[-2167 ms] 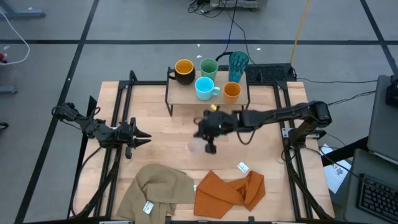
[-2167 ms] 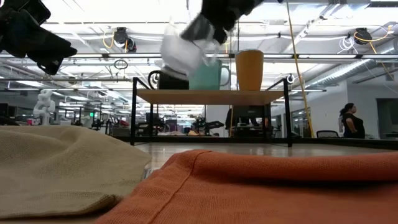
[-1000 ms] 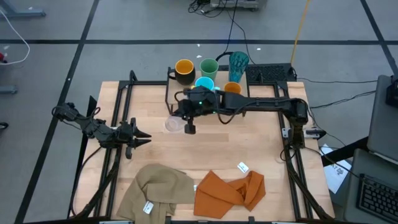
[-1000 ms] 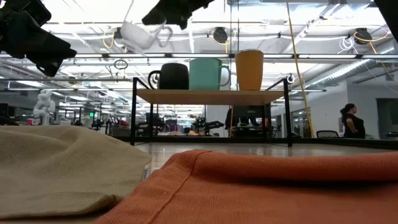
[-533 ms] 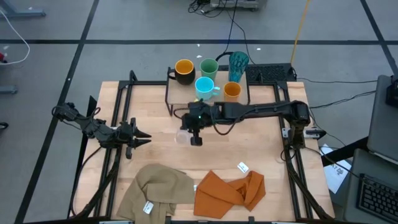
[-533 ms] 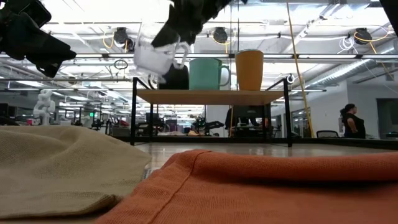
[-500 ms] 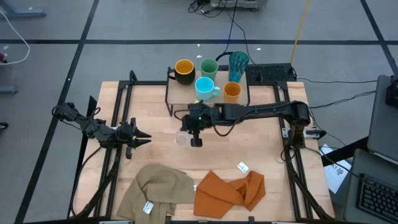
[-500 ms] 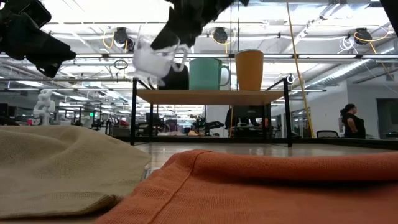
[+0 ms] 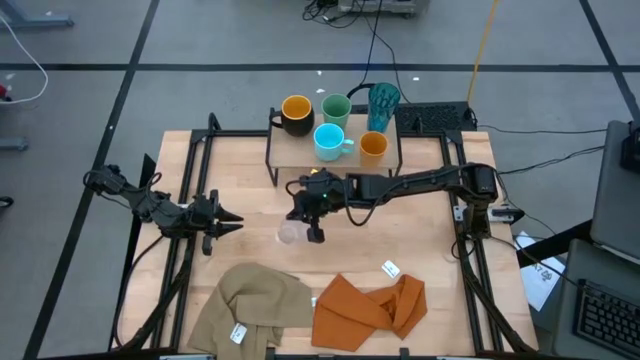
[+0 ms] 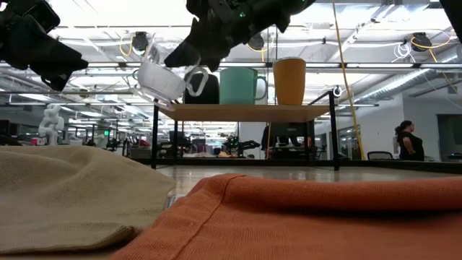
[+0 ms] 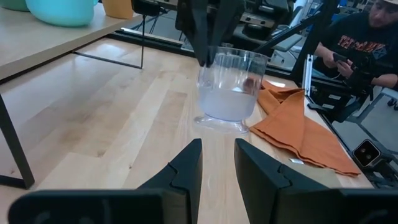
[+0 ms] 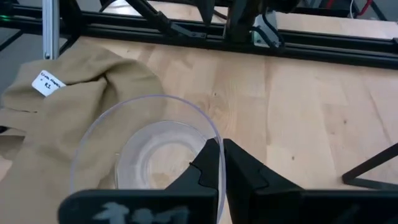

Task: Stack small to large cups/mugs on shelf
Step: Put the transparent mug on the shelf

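Room: grey floor with dark seams around the rig; ceiling lights and pipes run across the low view, and a person (image 10: pixel 408 141) stands far off at the right.
Surface: pale wooden tabletop (image 9: pixel 250 200), smooth planks, framed by black rails.
Shelf: low light-wood board (image 9: pixel 300 150) on thin black legs, at the table's far edge.
On the shelf: black mug (image 9: pixel 295 113) with yellow-orange inside, green cup (image 9: pixel 336 107), ribbed teal tumbler (image 9: pixel 383 99), light blue mug (image 9: pixel 329 141) with a side handle, small orange cup (image 9: pixel 373 146).
Clear cup: small see-through cup (image 9: pixel 290 233), round, thin-walled, with a flared base; it hangs tilted in the air over the tabletop, in front of the shelf's left part.
Right gripper (image 9: pixel 314 232): stretched across from the right, its fingers pinched on the clear cup's rim, one inside the wall and one outside.
Left gripper (image 9: pixel 228 222): off at the table's left side, fingers a narrow gap apart, nothing between them.
Cloths: tan cloth (image 9: pixel 245 305), coarse weave, crumpled; orange cloth (image 9: pixel 365 308), folded, beside it at the near edge.
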Motion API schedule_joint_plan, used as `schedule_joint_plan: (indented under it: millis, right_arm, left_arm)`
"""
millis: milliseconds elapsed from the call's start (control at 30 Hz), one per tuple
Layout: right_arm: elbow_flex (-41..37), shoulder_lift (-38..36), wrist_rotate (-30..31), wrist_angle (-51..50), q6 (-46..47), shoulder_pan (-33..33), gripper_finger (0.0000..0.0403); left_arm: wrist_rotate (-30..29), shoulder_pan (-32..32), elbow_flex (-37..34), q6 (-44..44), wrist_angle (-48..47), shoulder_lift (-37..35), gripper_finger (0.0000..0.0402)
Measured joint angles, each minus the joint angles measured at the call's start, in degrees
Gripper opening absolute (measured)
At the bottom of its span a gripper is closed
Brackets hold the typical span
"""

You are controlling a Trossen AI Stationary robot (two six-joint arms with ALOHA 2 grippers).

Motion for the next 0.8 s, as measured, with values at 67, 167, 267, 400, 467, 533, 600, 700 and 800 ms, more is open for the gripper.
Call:
schedule_joint_plan:
  millis: [67,167,267,400,467,533,600,700,800]
  right_arm:
    - [0.1,0.0,0.0,0.0,-0.5,0.0,0.0]
    - [0.1,0.0,0.0,0.3,-0.8,0.0,0.0]
    - [0.1,0.0,0.0,0.9,-1.1,0.0,0.0]
    - [0.1,0.0,0.0,1.2,-1.3,0.0,0.0]
    - [0.1,0.0,0.0,1.3,-1.5,0.0,0.0]
    - [0.1,0.0,-0.1,1.3,-1.5,0.0,0.0]
    - [0.1,0.0,-0.1,1.3,-1.6,0.0,0.0]
    - [0.1,0.0,-0.1,1.6,-1.7,0.0,0.0]
    - [0.1,0.0,-0.1,1.7,-1.8,0.0,0.0]
  left_arm:
    - [0.0,0.0,0.0,0.0,0.1,0.0,0.0093]
    - [-0.4,0.0,0.0,-0.6,1.1,0.0,0.0093]
    - [-0.9,0.0,0.0,-0.4,2.9,0.0,0.0093]
    - [-0.1,0.0,0.0,-0.2,4.9,1.5,0.0103]
    - [0.0,0.0,0.0,-1.3,6.4,3.7,0.0129]
    - [0.0,0.0,0.0,-2.0,8.0,6.4,0.0168]
    - [0.1,0.0,0.0,-3.1,11.2,9.5,0.0215]
    - [1.4,0.0,0.0,-4.1,17.5,14.3,0.0291]
    - [1.7,0.0,0.0,-3.4,23.8,20.1,0.035]
